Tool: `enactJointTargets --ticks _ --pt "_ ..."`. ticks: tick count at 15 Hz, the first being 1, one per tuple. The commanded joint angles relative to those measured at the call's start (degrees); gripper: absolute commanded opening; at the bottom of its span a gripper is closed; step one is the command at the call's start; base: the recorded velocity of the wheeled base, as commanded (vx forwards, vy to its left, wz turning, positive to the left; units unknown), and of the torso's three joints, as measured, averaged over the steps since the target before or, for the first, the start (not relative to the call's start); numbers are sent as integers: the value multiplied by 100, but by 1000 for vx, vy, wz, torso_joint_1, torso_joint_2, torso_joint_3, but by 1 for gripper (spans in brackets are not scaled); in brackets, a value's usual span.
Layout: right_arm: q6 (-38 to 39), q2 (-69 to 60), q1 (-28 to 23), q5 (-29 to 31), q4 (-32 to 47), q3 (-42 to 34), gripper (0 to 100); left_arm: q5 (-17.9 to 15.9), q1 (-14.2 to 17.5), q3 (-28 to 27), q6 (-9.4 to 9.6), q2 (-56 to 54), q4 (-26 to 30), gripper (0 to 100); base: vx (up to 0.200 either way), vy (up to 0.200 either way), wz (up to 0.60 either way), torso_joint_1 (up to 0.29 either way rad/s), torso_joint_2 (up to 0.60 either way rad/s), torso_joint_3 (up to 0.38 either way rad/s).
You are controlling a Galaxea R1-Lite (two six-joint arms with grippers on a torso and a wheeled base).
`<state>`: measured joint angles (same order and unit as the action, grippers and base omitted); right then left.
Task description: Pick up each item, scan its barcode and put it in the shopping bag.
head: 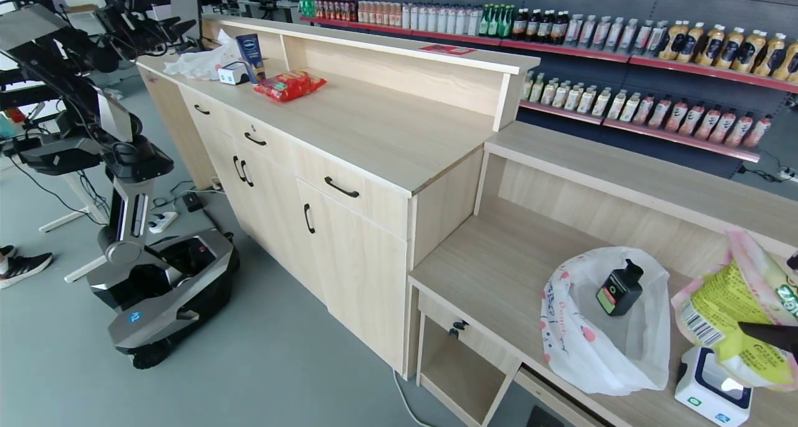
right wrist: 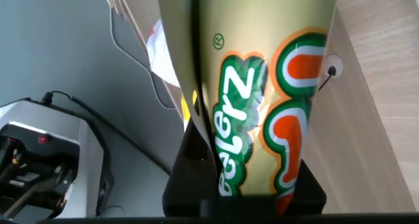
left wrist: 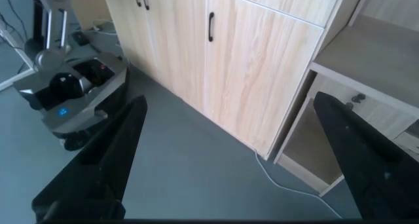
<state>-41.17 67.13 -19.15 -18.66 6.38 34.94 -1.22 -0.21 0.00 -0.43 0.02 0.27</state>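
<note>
Right gripper (right wrist: pixel 243 181) is clamped tight on the yellow-green snack bag (head: pixel 735 308), holding it just above the white scanner (head: pixel 714 386) on the low pale-wood counter (head: pixel 499 271). Beside it the white shopping bag (head: pixel 586 352) lies open, a dark bottle (head: pixel 620 288) in it. Left gripper (left wrist: pixel 229 99) hangs with jaws wide apart over the grey floor (head: pixel 262 352). Up on the higher counter (head: pixel 386 128), a red packet (head: pixel 290 85); bottle shelves (head: pixel 623 47) line the back wall.
</note>
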Motion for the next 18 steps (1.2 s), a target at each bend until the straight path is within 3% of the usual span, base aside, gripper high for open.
enactJointTargets --ticks 1,3,8,15,18 --pt "100 529 -159 12 -14 31 0 8 3 0 -1 6 0 100 0 0 0 0 0 0" --pt "285 1056 -370 12 -242 39 0 -1 3 0 -1 6 0 100 0 0 0 0 0 0" --pt "1058 2744 -414 302 -1965 101 0 8 3 0 -1 6 -9 100 0 0 0 0 0 0" --pt "1128 4132 -414 346 -2457 409 0 8 3 0 -10 6 0 100 0 0 0 0 0 0" --pt "1234 4616 -414 346 -3028 479 0 -1 3 0 -1 6 0 100 0 0 0 0 0 0"
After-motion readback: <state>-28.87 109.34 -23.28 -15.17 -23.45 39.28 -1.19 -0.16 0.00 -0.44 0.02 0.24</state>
